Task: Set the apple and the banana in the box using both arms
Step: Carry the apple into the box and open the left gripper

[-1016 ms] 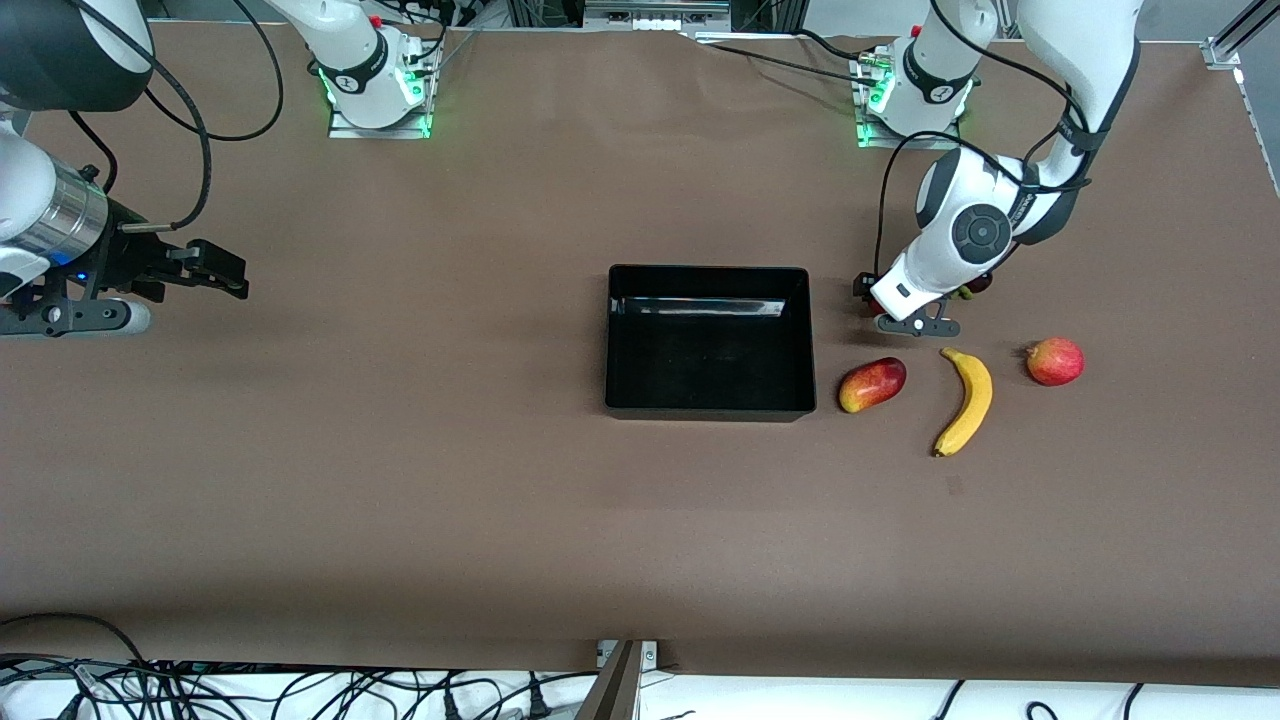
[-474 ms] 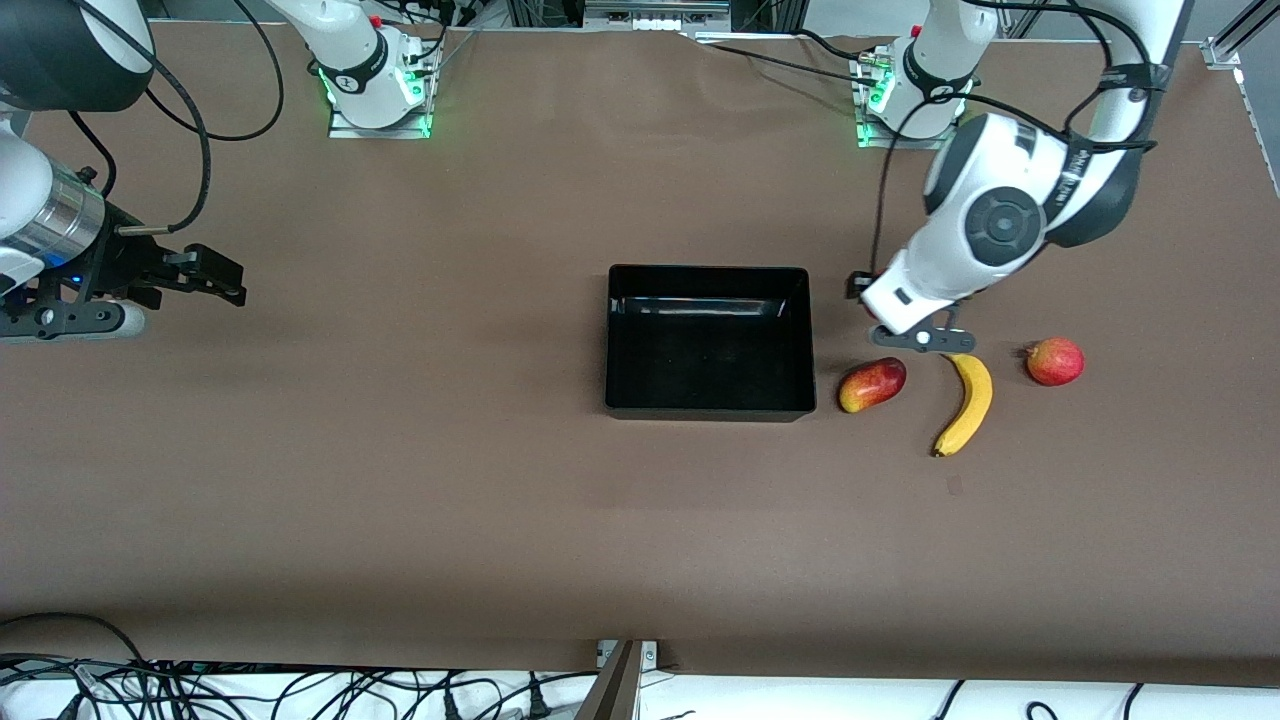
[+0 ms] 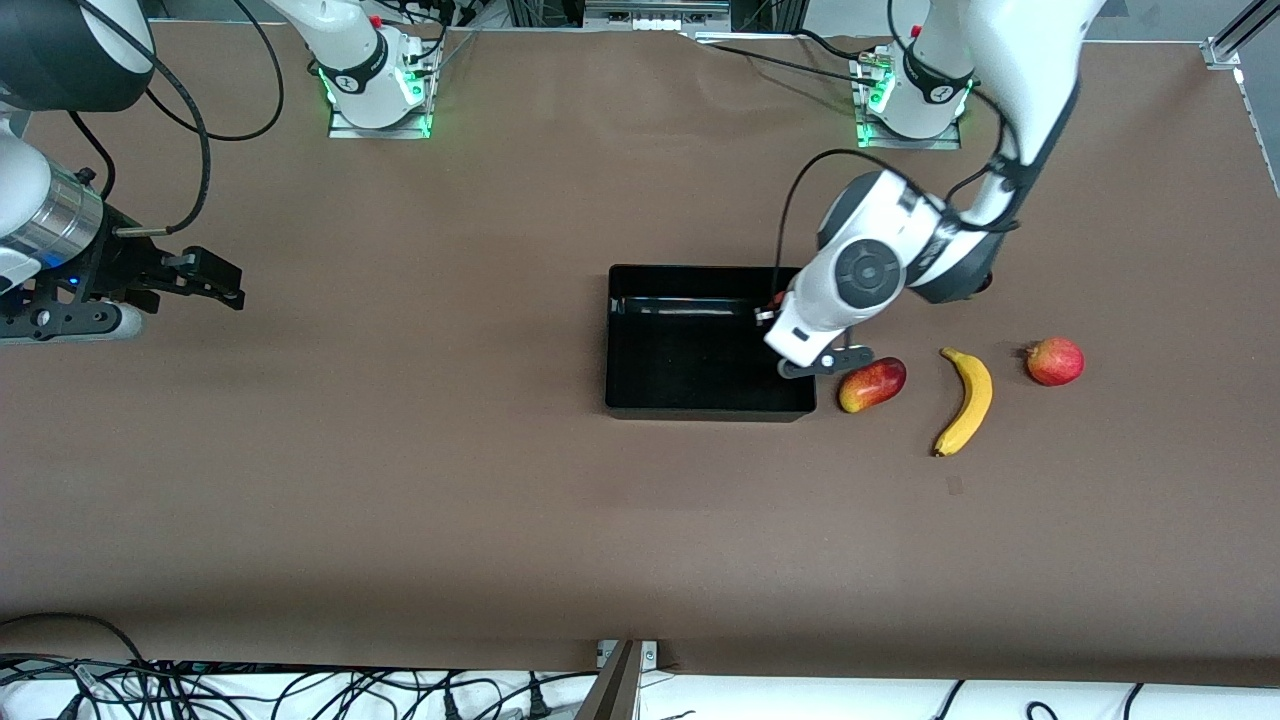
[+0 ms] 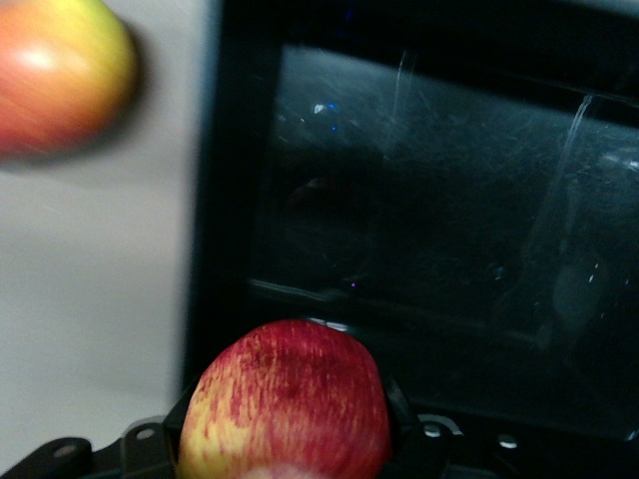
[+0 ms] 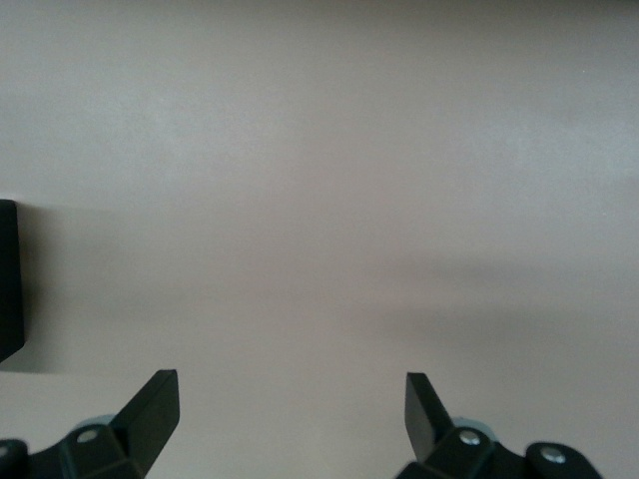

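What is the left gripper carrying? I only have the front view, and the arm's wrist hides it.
Observer: It holds the apple, red with yellowish streaks, which the left wrist view shows in the left gripper.
Operator: Is it over the box?
Observer: That view looks down over the box wall, with the apple at the wall nearest the mango.
Operator: Anything in the box?
Observer: The part of its glossy floor that shows there is bare.
Operator: And the right gripper?
Observer: The right gripper is open over bare table, with nothing between its fingers. That arm waits.
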Motion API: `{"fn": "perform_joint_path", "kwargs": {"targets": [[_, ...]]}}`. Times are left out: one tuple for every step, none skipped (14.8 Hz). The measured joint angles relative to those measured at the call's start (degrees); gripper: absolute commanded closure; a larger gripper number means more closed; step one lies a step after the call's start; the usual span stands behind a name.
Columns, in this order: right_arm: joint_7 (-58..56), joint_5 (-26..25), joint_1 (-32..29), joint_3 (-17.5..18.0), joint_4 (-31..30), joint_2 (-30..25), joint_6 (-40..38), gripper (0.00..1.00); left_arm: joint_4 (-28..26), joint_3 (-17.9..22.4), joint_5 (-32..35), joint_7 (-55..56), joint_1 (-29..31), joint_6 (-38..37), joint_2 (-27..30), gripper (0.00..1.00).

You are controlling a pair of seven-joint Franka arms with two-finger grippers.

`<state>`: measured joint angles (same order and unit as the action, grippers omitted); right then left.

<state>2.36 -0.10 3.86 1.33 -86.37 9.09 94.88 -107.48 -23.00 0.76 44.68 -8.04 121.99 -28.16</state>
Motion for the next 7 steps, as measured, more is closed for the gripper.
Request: {"fn": "perform_joint_path", "kwargs": {"targets": [[0.0, 0.0, 0.0, 0.0, 0.0, 0.0, 0.0, 0.00, 0.1, 0.0, 0.0, 1.8, -0.9, 0.9, -1.1, 0.79], [0.0, 0.0, 0.0, 0.0, 0.0, 0.0, 0.0, 0.00, 0.1, 0.0, 0.0, 2.8, -1.5, 1.6, -2.1, 0.79], [0.0, 0.0, 0.0, 0.0, 0.0, 0.0, 0.1, 0.00, 0.1, 0.0, 0.0, 3.5, -1.8, 2.5, -3.0, 0.79], [0.0, 0.0, 0.0, 0.0, 0.0, 0.0, 0.1, 0.00, 0.1, 0.0, 0.0, 3.7, -2.1, 3.5, -4.0, 0.78], [0.0, 0.0, 0.0, 0.0, 0.0, 0.0, 0.1, 0.00, 0.1, 0.0, 0.0, 3.9, -2.5, 4.6, -4.9, 0.63], [0.0, 0.0, 0.0, 0.0, 0.0, 0.0, 0.1, 0.00, 0.1, 0.1, 0.0, 4.1, -2.7, 5.6, -5.8, 0.57], [0.0, 0.0, 0.0, 0.0, 0.0, 0.0, 0.1, 0.00, 0.1, 0.1, 0.0, 4.3, -2.9, 6.3, -6.7, 0.37]]}}
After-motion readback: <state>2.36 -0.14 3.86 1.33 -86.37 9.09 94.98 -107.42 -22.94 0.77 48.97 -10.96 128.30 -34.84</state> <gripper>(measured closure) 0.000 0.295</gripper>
